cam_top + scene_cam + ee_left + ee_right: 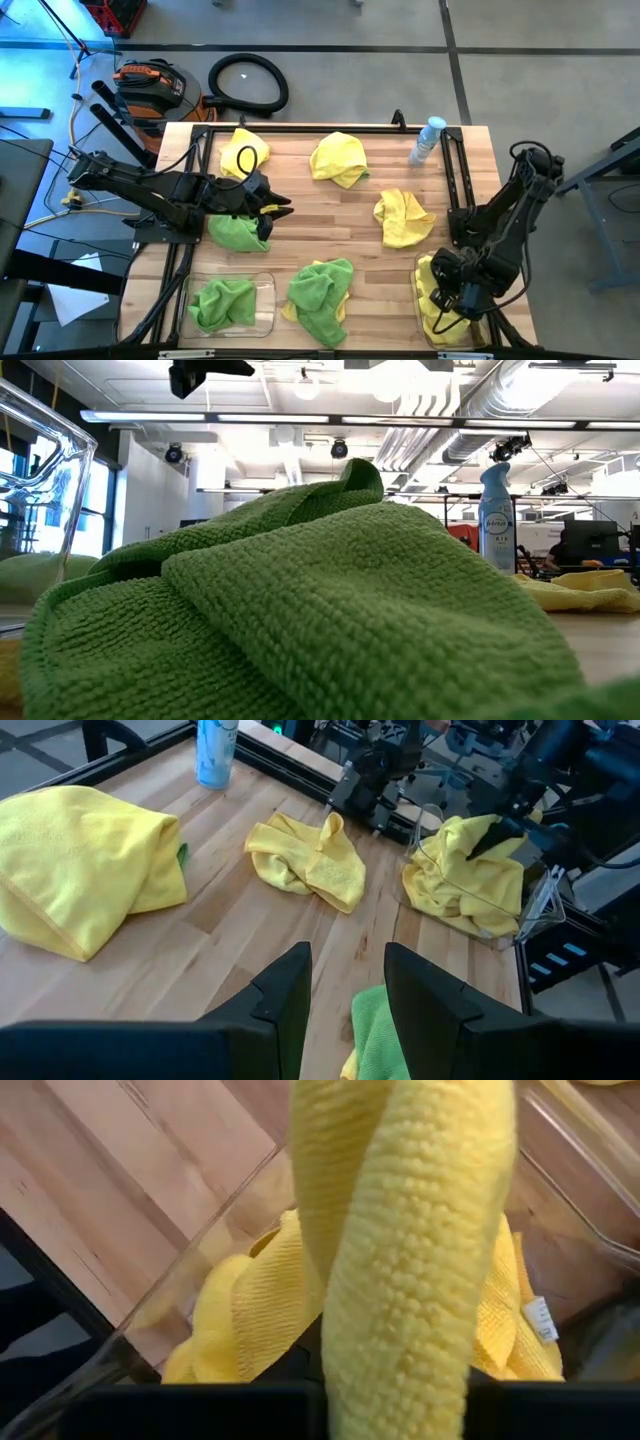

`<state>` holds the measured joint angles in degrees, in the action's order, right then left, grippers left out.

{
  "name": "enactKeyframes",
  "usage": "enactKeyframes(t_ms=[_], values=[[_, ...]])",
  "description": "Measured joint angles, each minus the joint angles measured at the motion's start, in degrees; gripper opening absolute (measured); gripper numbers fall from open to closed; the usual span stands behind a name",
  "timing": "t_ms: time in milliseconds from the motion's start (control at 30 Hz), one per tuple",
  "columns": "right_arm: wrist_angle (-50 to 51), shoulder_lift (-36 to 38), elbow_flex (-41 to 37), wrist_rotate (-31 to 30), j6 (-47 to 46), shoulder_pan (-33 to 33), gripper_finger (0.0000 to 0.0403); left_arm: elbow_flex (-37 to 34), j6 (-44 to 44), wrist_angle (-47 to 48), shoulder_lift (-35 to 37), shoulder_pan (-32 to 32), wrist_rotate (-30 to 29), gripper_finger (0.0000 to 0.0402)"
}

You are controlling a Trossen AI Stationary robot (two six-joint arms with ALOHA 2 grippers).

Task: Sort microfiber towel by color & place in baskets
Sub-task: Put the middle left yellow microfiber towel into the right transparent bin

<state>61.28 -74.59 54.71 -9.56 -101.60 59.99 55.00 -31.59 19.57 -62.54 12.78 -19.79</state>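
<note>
My right gripper (457, 292) stands over the right basket (419, 268) at the near right corner, pointing down, shut on a yellow towel (400, 1280); more yellow towels (437, 305) lie in that basket. My left gripper (345, 995) is open above the table's left half, over a green towel (238, 233) and touching nothing. The left basket (268, 300) holds a green towel (222, 302). Another green towel (322, 292) lies on the table beside it. Three yellow towels (340, 158) (403, 217) (245, 150) lie loose on the table. My right gripper holds a thick fold of the yellow towel (420, 1340) from above, fingers pointing down. The fold runs straight up past the camera and hides the fingertips. The towel's lower part rests on the yellow towels (250, 1310) in the basket, slack.
A clear spray bottle with a blue cap (428, 140) stands at the far right of the table. Black frame rails (455, 180) run along the table's sides. Bare wood (330, 225) lies in the middle between the loose towels.
</note>
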Motion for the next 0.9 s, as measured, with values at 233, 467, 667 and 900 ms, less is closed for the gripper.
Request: enactKeyframes(t_ms=[233,467,667,900], values=[[3.7,0.0,5.6,0.6,-0.3,0.0,0.0126,0.0,-0.3,0.0,0.0,0.0,-0.1,0.0115],[11.4,0.1,13.5,2.1,-2.7,0.0,0.0201,0.0,-0.3,0.0,0.0,0.0,-0.2,0.0115],[13.9,0.1,17.4,4.7,-5.1,0.0,0.0212,0.0,-0.3,0.0,0.0,0.0,-0.2,0.0115],[13.9,-0.3,15.8,3.6,-10.8,0.0,0.0204,0.0,-0.7,0.0,0.0,0.0,-0.1,0.0115]])
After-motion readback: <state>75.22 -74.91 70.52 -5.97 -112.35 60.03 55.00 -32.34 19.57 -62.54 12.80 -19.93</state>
